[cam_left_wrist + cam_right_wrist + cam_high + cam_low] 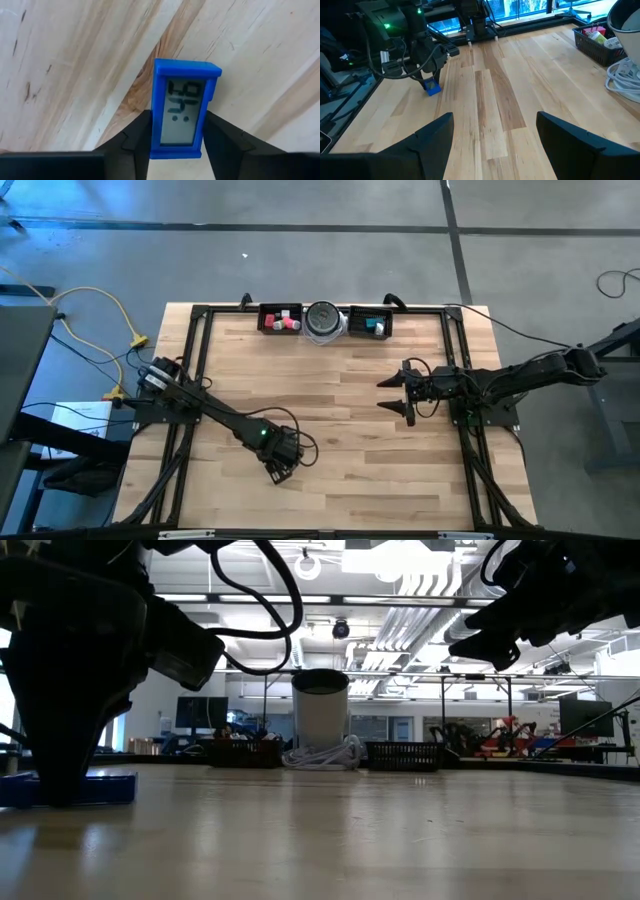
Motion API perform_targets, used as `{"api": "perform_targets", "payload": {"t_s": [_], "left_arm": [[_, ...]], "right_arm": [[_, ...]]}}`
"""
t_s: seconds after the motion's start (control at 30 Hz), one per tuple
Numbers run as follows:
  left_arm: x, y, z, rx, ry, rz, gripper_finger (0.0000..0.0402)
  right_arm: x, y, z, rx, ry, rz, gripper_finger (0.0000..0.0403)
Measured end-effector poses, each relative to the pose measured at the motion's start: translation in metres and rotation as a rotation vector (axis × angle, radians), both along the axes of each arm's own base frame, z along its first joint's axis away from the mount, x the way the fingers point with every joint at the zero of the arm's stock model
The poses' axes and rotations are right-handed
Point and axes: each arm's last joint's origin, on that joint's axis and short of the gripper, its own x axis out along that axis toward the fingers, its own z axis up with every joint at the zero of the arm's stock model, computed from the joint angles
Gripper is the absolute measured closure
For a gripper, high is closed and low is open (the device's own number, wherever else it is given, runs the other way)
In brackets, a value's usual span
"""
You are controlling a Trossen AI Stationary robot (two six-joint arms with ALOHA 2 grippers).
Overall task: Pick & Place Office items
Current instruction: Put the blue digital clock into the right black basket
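Two end effectors: left end effector [177,142] straddling blue flat piece [183,108] on tabletop [350,460], contact unclear; right end effector [495,137] spread, raised.

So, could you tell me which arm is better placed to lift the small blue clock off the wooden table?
The left. Its end effector already has its fingers on either side of the blue rectangular clock with the grey display, low on the table. The right end effector hangs open in mid-table, well away.

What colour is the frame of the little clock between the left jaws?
Blue, around a grey display; the clock shows best in the left wrist view.
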Motion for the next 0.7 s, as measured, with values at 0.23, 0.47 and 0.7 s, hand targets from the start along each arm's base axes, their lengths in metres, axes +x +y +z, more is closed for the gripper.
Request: {"api": "perform_targets", "payload": {"t_s": [0.23,0.47,0.7], "left_arm": [[0.000,0.000,0.000,-0.002,0.001,0.009,0.0271],[0.000,0.000,-0.001,0.016,-0.006,-0.005,0.0271],[0.006,-0.002,0.013,0.088,-0.019,-0.059,0.0271]], "right_arm": [[0.000,0.000,0.000,0.000,0.001,0.000,0.0131],[0.000,0.000,0.000,0.000,0.001,0.001,0.0131],[0.000,0.000,0.000,0.000,0.002,0.000,0.0131]]}}
